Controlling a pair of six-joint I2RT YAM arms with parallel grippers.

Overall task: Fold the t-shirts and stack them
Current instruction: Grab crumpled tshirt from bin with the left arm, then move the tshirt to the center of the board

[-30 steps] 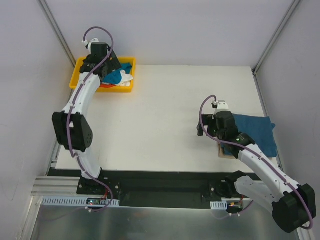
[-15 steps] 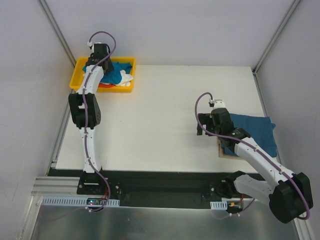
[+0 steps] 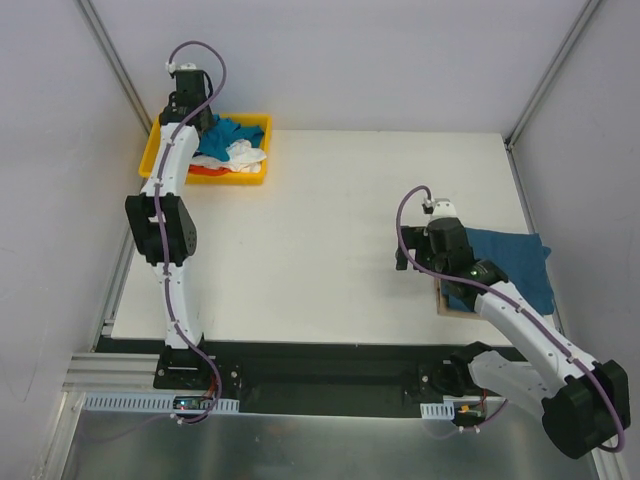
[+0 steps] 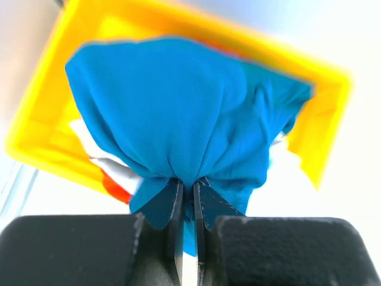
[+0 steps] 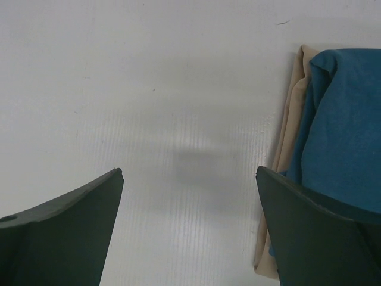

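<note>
Now | left tool pinching teal t-shirt over yellow bin; right tool spread

A: Where can a gripper be passed over the tabletop?

B: The broad middle is left open, between the yellow bin at the far left corner and the folded shirt by the right edge.

A: What is found in the way?

B: The bin is crowded with a bunched shirt and other cloth, and is walled on all sides. The right gripper is flanked only by the folded shirt, just to its right.
</note>
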